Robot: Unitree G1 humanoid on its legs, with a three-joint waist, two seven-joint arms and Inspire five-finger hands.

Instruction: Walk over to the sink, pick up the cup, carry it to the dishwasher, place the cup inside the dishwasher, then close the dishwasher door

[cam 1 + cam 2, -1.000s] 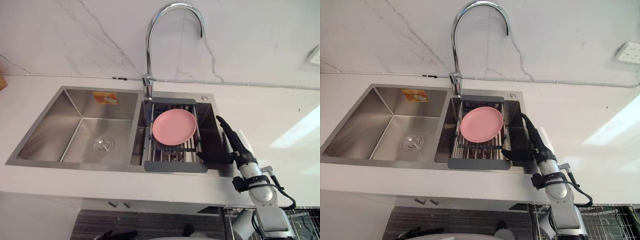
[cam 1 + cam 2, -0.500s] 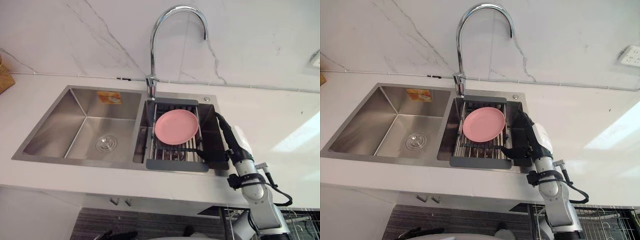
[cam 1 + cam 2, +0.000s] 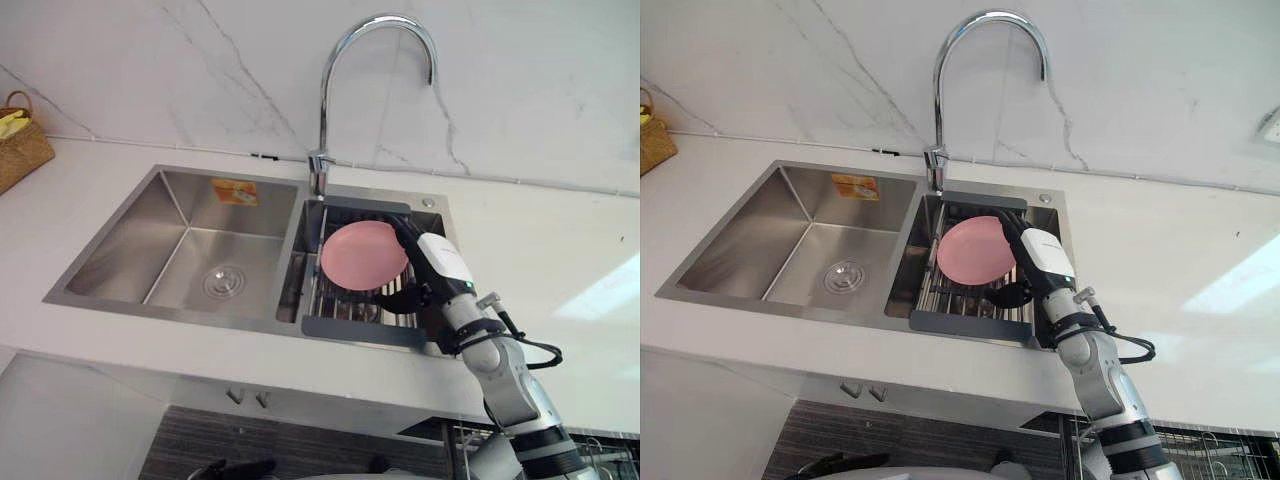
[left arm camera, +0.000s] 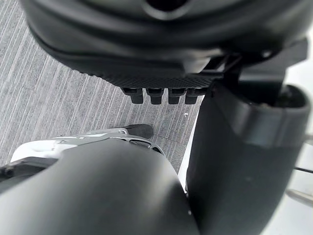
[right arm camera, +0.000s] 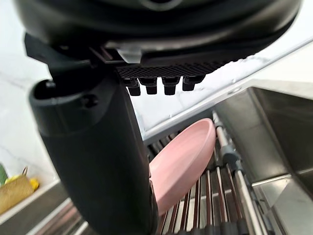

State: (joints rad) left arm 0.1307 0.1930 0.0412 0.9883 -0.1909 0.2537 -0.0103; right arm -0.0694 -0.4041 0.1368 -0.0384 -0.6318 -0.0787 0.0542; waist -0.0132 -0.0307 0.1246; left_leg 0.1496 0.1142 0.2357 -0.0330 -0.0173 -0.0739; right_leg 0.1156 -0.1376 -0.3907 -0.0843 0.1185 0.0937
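Left eye view: steel sink with two basins, set in a white counter; a faucet arches up behind the divider.
Rack: grey frame with metal bars, spans the right basin.
Plate: pink, leans tilted on the rack's bars.
Right hand: over the right basin, at the plate's right edge. Fingers are straight and the thumb is spread wide from them, with the plate's rim in the gap between. I cannot tell whether any of them touches the plate.
Left hand: low over a grey striped floor, fingers relaxed, nothing in it.
Basket: wicker, on the counter at far left, well apart from the sink.
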